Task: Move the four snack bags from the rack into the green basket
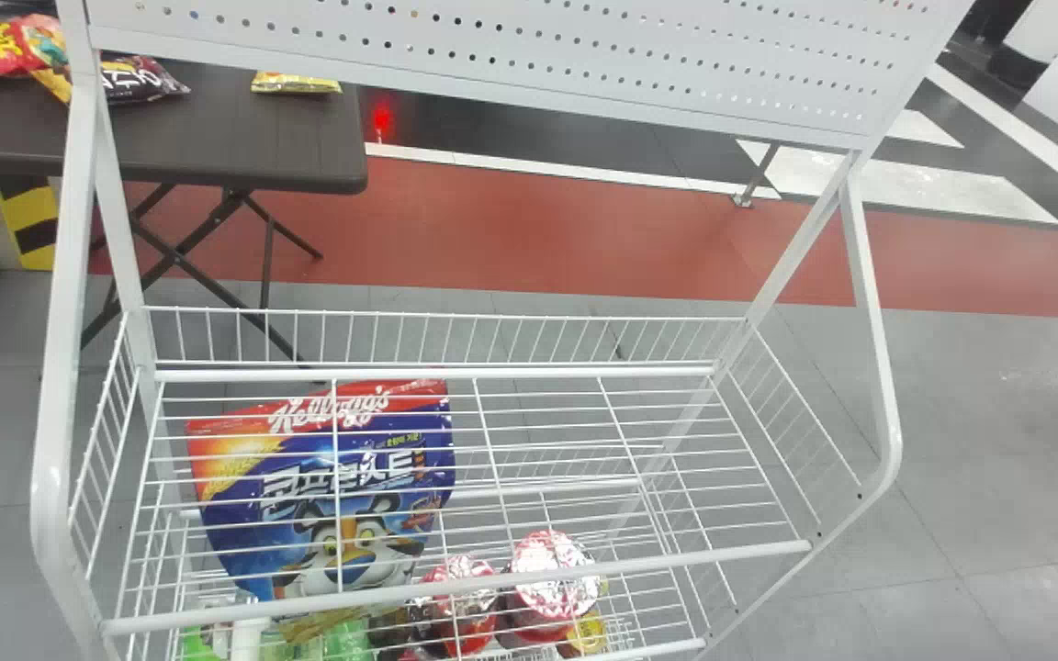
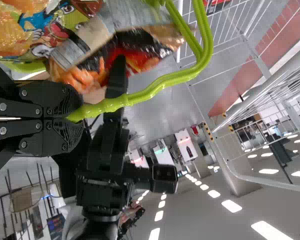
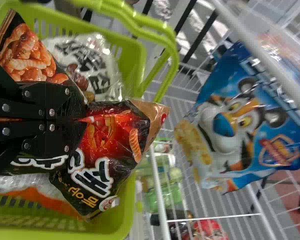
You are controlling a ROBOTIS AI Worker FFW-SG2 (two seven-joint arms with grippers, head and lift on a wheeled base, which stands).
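The black snack bag (image 3: 112, 132) is lying over the inside of the green basket (image 3: 125, 220), its red, shrimp-printed front showing and its tan-edged end projecting past the rim towards the rack. The right gripper (image 3: 85, 120) is grasping this bag, its tips clenched on the film. A second shrimp-printed panel (image 3: 32, 55) is showing on the other side of the fingers; whether it is belonging to the same bag cannot be told. Around them, inside the basket, a white bag (image 3: 87, 60) is resting near the handle side, and an orange-and-white bag (image 3: 37, 192) is lying partly under the black one. The left gripper (image 2: 80, 114) is clenching the basket's green handle (image 2: 165, 80), while a brightly printed bag (image 2: 50, 30) is lying beside the right arm (image 2: 110, 160). Next to the basket, the white rack (image 1: 455, 588) is carrying a blue bag (image 1: 336, 505), which is showing through the wires towards the rack's left side. Lower down, two foil-topped cups (image 1: 552, 578) are standing close together, with green bottles (image 1: 345, 641) standing to their left. Farthest out, beyond the rack on the left, a dark table (image 1: 244, 138) is supporting several packets (image 1: 10, 46).
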